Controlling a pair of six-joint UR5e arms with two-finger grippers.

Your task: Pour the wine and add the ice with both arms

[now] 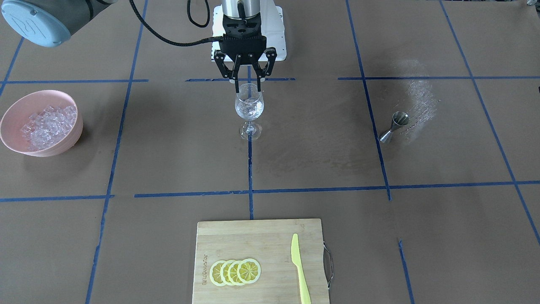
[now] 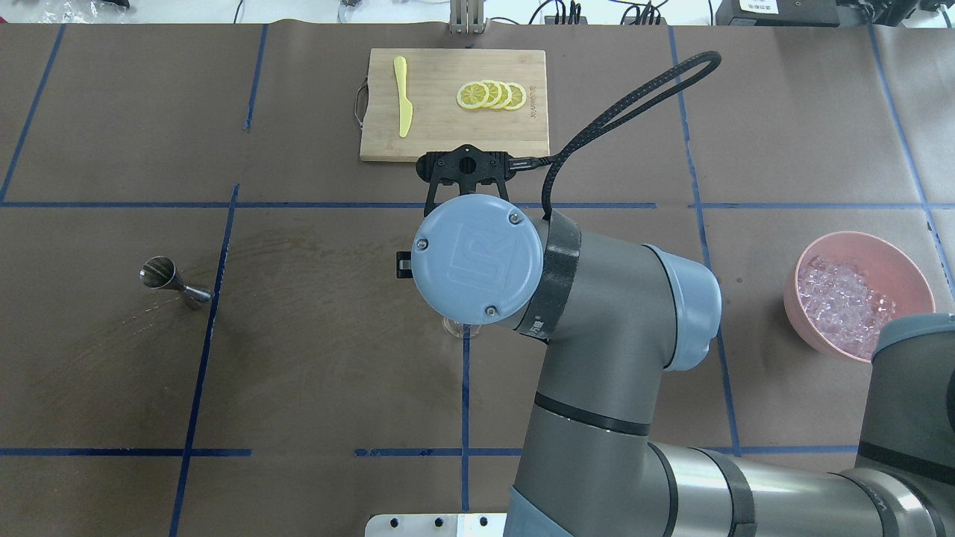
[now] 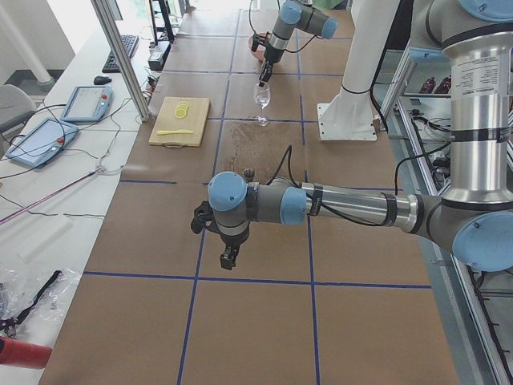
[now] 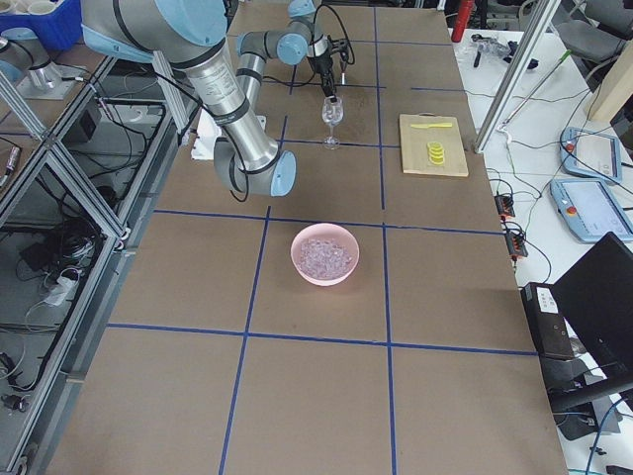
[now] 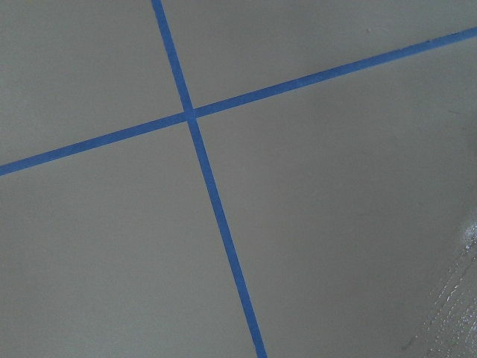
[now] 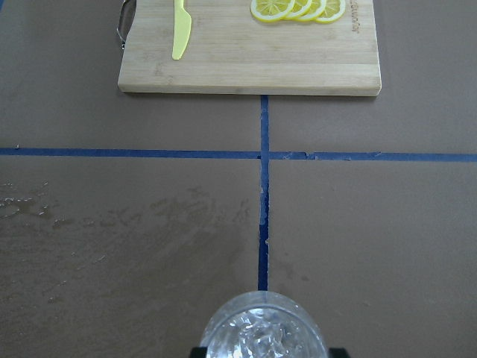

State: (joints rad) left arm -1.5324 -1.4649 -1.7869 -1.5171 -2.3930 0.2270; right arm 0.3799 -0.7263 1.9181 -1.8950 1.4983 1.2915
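Note:
A clear stemmed glass (image 1: 249,110) stands at the table's middle with ice cubes (image 6: 261,339) in its bowl. My right gripper (image 1: 248,88) hangs straight above it, open, its fingertips (image 1: 237,86) level with the rim on either side. More ice (image 1: 46,123) is heaped in a pink bowl (image 1: 17,109) on my right side. My left gripper (image 3: 229,258) shows only in the exterior left view, hovering low over bare table, and it is open. Wine is out of view.
A steel jigger (image 1: 394,126) stands upright beside a wet smear (image 1: 417,101) on my left side. At the far edge sits a wooden cutting board (image 1: 253,236) with lemon slices (image 1: 235,271) and a yellow knife (image 1: 299,268).

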